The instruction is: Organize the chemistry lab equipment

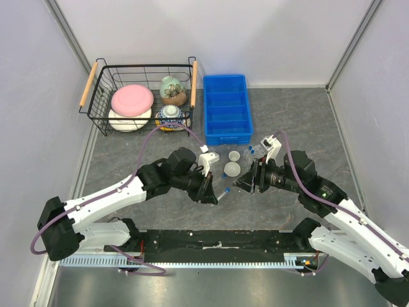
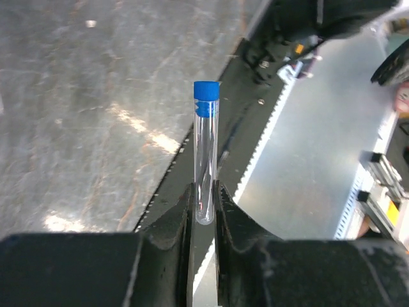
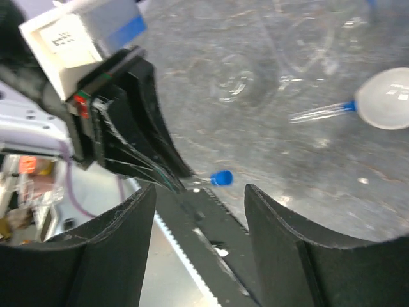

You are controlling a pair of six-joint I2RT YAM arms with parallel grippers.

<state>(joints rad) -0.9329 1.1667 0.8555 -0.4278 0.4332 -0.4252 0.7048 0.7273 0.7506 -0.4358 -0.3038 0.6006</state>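
Blue-capped clear tube [image 2: 206, 147] is clamped at its lower end in the left arm's jaws, held above the grey desk [image 1: 115, 167]. The right arm's jaws stand apart close by, facing the tube's cap.

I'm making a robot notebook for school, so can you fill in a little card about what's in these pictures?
Left gripper: shut on a blue-capped tube, gripped near its bottom end
Right gripper: open, holding nothing
On the table: big white dish, small white dish, second capped tube, clear flask
Blue tray: far side, nothing visible inside
Wire basket: far left, holds a pink plate and other crockery
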